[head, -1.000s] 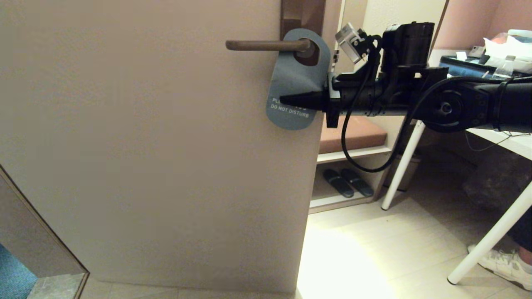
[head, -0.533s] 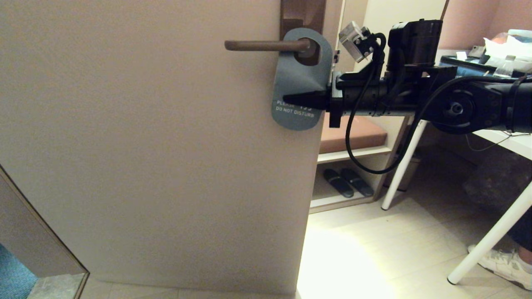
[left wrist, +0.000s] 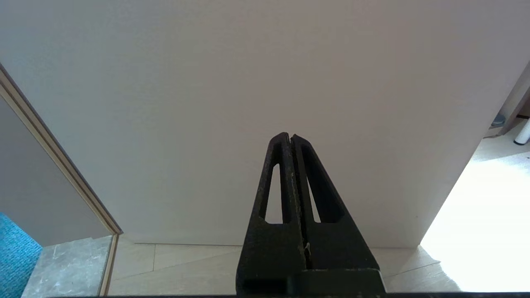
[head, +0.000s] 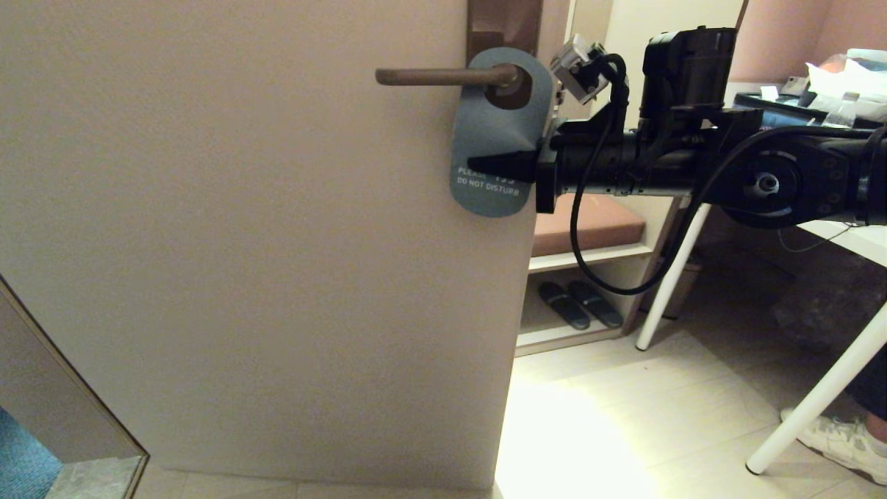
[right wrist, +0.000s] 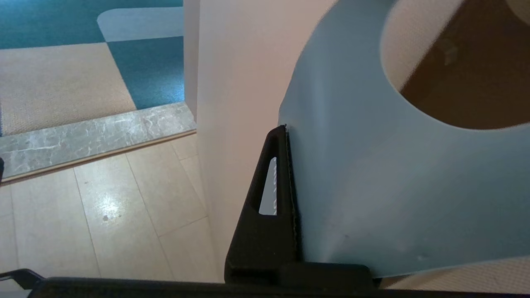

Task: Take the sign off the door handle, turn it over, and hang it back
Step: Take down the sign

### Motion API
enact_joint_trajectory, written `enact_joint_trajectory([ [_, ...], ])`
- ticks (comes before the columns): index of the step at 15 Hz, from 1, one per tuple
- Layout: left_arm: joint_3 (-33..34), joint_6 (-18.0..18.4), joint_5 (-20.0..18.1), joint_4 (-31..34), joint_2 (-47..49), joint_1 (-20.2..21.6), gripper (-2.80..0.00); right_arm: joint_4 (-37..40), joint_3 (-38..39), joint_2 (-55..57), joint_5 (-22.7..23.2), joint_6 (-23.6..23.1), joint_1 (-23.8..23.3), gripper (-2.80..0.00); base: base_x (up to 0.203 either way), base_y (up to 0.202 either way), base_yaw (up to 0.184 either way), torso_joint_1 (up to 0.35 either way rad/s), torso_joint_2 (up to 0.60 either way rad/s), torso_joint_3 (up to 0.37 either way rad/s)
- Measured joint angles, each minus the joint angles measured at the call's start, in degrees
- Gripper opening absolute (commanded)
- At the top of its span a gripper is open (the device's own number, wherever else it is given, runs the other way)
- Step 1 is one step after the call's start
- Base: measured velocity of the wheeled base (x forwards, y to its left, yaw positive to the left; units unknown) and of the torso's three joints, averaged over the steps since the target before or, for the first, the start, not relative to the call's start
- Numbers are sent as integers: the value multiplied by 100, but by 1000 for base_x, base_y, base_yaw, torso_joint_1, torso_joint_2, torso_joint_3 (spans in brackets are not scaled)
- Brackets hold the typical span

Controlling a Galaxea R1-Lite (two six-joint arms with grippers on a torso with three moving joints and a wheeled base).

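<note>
- Grey-blue card forms the sign [head: 493, 138], which is hung by its oval hole on the door handle [head: 443, 75], its printed face turned outward.
- "DO NOT DISTURB" can be read in white near the lower end; the line above it is partly covered, with only "PLEASE" made out.
- The right end effector [head: 488, 166] is clamped on the sign's right edge, reached in level from the right; one dark finger [right wrist: 271, 194] is seen pressed flat to the card.
- Compared with half a second ago, the sign and right end effector are shifted slightly leftward along the handle.
- The left end effector [left wrist: 291, 138] is held closed together, low before the plain door [head: 242, 242].
- Open floor [head: 624, 416] is seen past the door's right edge.
</note>
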Motion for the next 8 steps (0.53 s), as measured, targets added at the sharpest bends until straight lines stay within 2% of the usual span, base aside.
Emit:
enact_joint_trajectory([
  [5,0,0,-2,-2,0,1,-280,3,-11,-36,-221,-22,87,-280,0,0,0,0,0,0],
  [8,0,-1,-1,-2,0,1,-280,29,-16,-63,-547,-28,112,-280,0,0,0,0,0,0],
])
